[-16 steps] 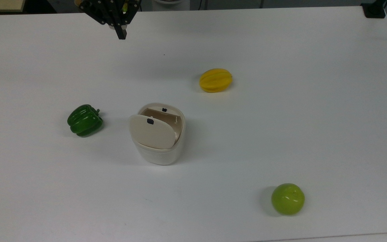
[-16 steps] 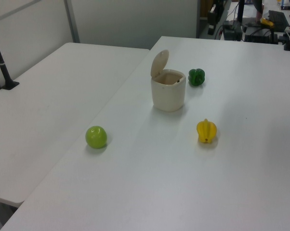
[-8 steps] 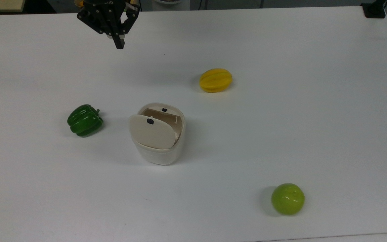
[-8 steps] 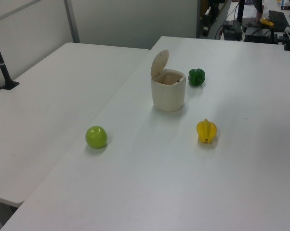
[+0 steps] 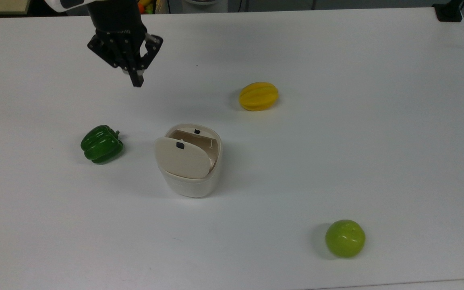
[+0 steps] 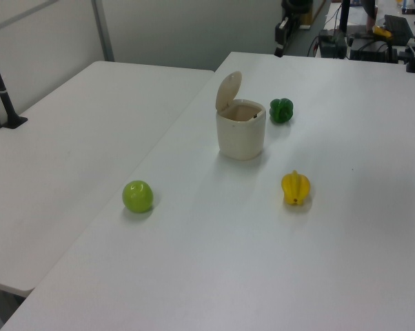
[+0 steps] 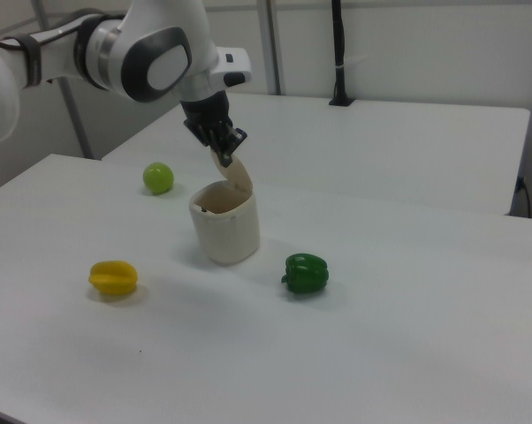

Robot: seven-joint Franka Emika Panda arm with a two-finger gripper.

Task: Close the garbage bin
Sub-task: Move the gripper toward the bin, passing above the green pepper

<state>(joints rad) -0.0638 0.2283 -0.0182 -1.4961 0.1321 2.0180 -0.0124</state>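
The garbage bin (image 5: 191,183) is a cream-white tub near the table's middle, and its beige lid (image 5: 181,158) stands up, leaving the inside open. A small dark button (image 5: 180,145) sits on the lid. The same bin (image 6: 241,131) (image 7: 224,225) has its lid (image 6: 228,89) (image 7: 239,174) upright in the side views too. My gripper (image 5: 137,82) hangs shut and holds nothing, well up and left of the bin in the top view. In the right view the gripper (image 7: 221,157) appears just over the lid's top edge. It appears far behind the bin in the left view, as a dark gripper (image 6: 282,34).
A green pepper (image 5: 102,144) lies on the top view's left of the bin. A yellow starfruit (image 5: 258,96) lies up and right, and a green apple (image 5: 345,238) lies at the lower right. A second table (image 6: 76,131) adjoins on the left view's left.
My gripper has come down the top view from the table's far edge toward the bin, more of the arm now showing. The bin, its lid and the fruits have not moved.
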